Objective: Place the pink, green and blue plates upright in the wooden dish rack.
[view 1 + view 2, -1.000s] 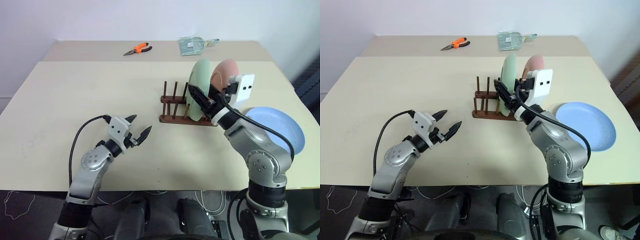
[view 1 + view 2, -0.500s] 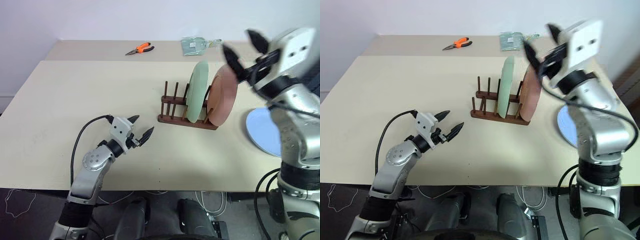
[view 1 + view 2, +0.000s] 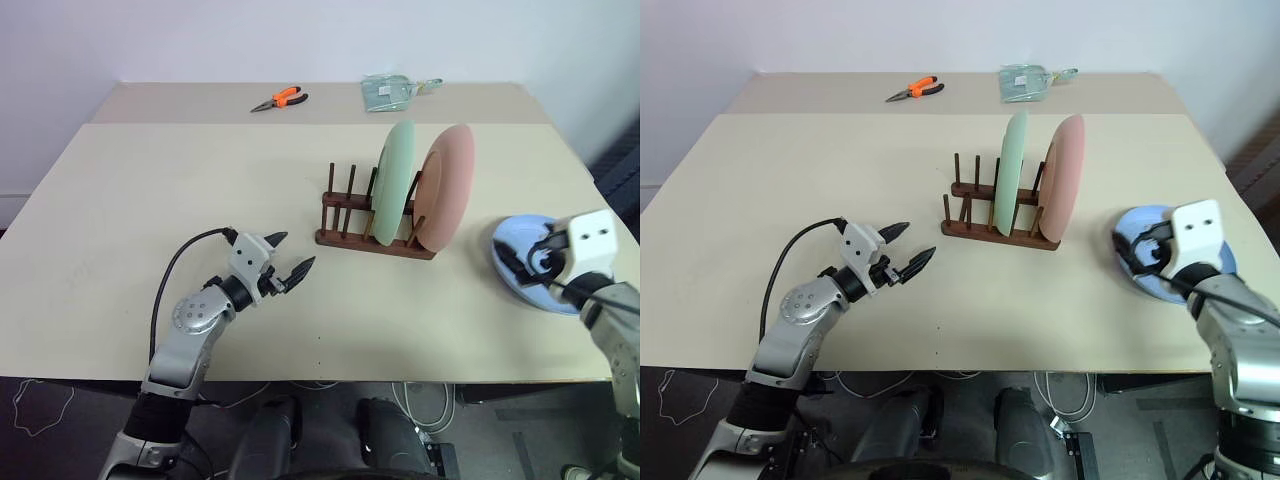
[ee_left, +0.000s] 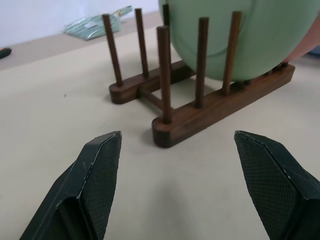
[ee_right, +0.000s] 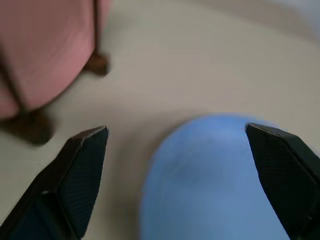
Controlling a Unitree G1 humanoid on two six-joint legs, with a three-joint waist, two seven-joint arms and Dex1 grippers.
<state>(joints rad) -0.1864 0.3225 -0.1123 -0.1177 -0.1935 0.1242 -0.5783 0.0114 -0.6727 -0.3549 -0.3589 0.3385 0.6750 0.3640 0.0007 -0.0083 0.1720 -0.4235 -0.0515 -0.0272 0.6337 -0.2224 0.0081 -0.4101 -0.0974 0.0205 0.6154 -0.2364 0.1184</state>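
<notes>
Standing upright in the rack (image 3: 375, 228), the green plate (image 3: 394, 180) and pink plate (image 3: 446, 186) sat side by side between its pegs near the middle of the table (image 3: 150, 200), the pink one at the rack's right end and the green one just to its left, with bare pegs further left. The blue plate (image 3: 520, 262) lay flat on the table to the right of the rack, near the table's front right corner. The right gripper (image 5: 182, 172) hung over the near part of the blue plate, its jaws spread wide and holding nothing; whether a finger touched the plate could not be told. The left gripper (image 3: 285, 268) hovered above the table well to the left of the rack and nearer the front edge, pointing toward the rack, its jaws also wide apart and empty. Orange-handled pliers (image 3: 278, 98) and a clear plastic packet (image 3: 392, 90) lay far back on the table.
</notes>
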